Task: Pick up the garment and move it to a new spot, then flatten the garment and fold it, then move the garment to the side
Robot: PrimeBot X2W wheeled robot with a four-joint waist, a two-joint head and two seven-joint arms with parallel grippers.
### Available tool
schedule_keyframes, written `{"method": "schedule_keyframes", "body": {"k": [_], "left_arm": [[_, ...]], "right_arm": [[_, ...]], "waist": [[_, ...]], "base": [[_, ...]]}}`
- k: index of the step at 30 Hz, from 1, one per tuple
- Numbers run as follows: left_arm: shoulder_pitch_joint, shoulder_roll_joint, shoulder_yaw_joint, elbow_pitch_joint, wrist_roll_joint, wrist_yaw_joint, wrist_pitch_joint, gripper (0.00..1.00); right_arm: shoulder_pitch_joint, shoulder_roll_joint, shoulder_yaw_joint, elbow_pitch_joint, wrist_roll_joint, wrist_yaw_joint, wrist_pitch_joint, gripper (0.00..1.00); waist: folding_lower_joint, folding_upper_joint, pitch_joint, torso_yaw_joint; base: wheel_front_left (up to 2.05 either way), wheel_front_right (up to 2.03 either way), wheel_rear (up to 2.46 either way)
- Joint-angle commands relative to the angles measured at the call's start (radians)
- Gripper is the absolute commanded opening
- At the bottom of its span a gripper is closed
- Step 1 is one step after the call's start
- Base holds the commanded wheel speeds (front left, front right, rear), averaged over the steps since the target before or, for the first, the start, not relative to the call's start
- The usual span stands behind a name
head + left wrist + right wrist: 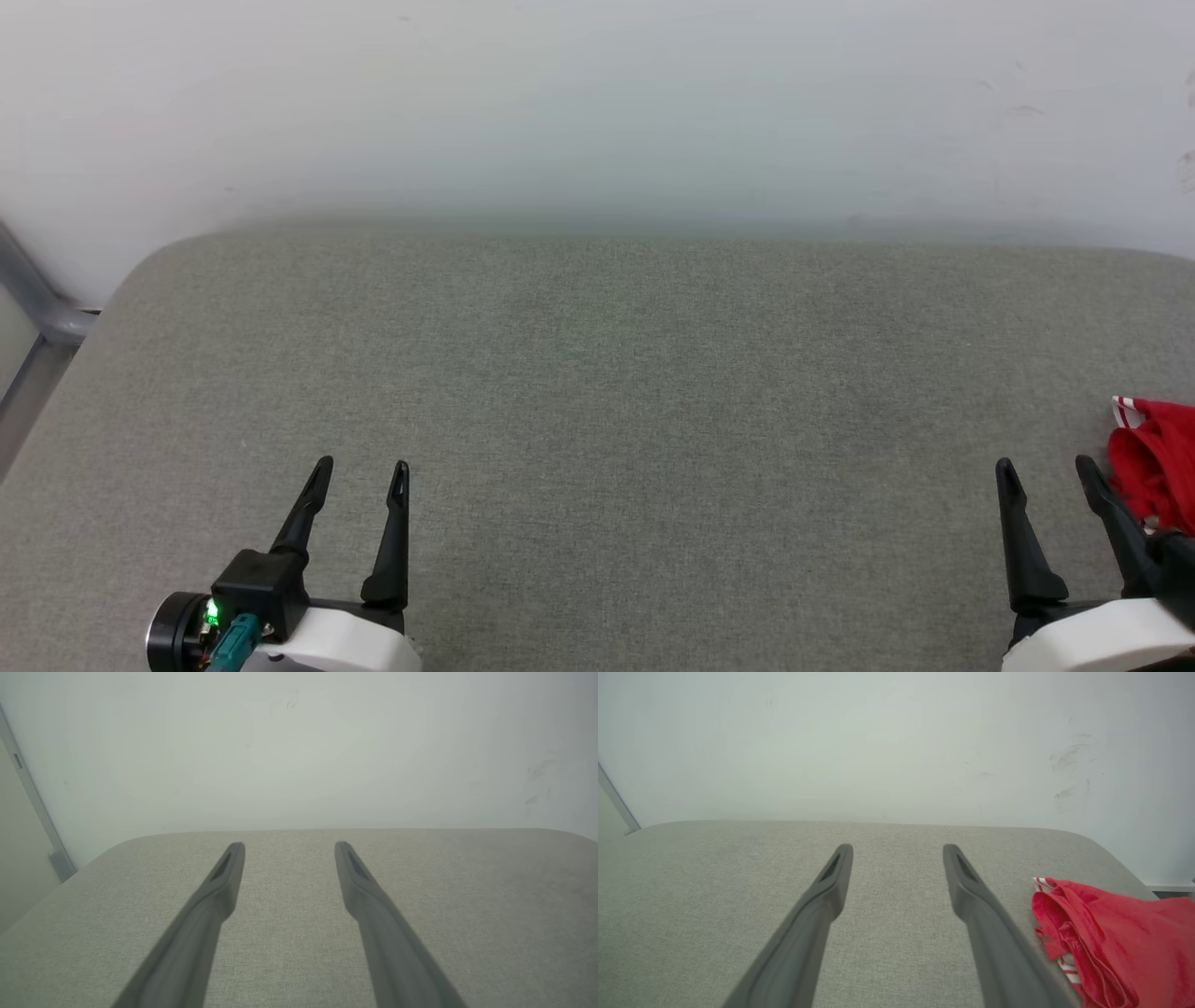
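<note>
Garment (pixel 1156 457) is lying in a crumpled red heap at the right edge of the grey fabric-covered surface (pixel 607 373). The head view's frame is cutting most of it off, so its full shape is impossible to judge there. A strip of red-and-white striped trim is peeking out at the heap's upper left corner, and the folds are hiding any printing. In the right wrist view the garment (pixel 1120 942) is showing more of itself: layered red folds and striped trim at the top left and low on the near side. The picture's right and bottom edges are cutting it off.

The right gripper (pixel 1045 464) is hovering just to the left of the garment, its two dark fingers spread wide with nothing between them. Its outer finger is overlapping the cloth's lower edge in the head view, and whether it is touching is hard to tell. Seen along its own fingers, the right gripper (pixel 898 848) is pointing at bare surface.

The left gripper (pixel 362 465) is sitting well apart from the garment at the lower left, fingers likewise spread and empty. Its wrist view is showing the left gripper (pixel 289 847) over plain surface, with a pale wall (pixel 299 742) behind and a grey metal frame (pixel 42 812) at the left. Faint scuff marks (pixel 1069 756) are showing on the wall in the right wrist view.
</note>
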Motion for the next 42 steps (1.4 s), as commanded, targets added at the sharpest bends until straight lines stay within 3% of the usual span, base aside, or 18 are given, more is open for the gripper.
{"method": "schedule_keyframes", "body": {"k": [1,28,29,32,42], "left_arm": [[0.01,0.001,-0.003,0.005,-0.004,0.0,-0.002,1.0],[-0.003,0.013,-0.012,0.036,-0.014,0.0,-0.002,1.0],[0.001,0.011,-0.013,0.035,-0.01,0.0,0.0,0.0],[0.009,0.003,-0.014,0.057,-0.021,-0.001,0.004,0.0],[-0.01,-0.014,0.019,0.072,-0.193,-0.019,0.052,0.0]], "right_arm": [[0.017,0.002,0.005,-0.013,0.006,-0.001,0.005,1.0],[0.012,0.002,0.016,-0.049,0.012,-0.001,0.024,1.0],[0.013,0.0,0.016,-0.049,0.009,0.0,0.028,0.0],[0.014,0.001,0.019,-0.022,0.02,0.0,0.029,0.0],[-0.018,-0.002,0.023,0.032,0.209,0.0,0.033,0.0]], "waist": [[0.0001,0.0,-0.004,-0.003],[0.0001,0.0,-0.001,-0.015],[0.0001,0.0,-0.001,-0.015],[0.0001,0.0,-0.001,-0.015],[0.0001,0.0,0.0,-0.018]], "base": [[0.0,0.0,0.0],[0.0,0.0,0.0],[0.0,0.0,0.0],[0.0,0.0,0.0],[0.0,0.0,0.0]]}}
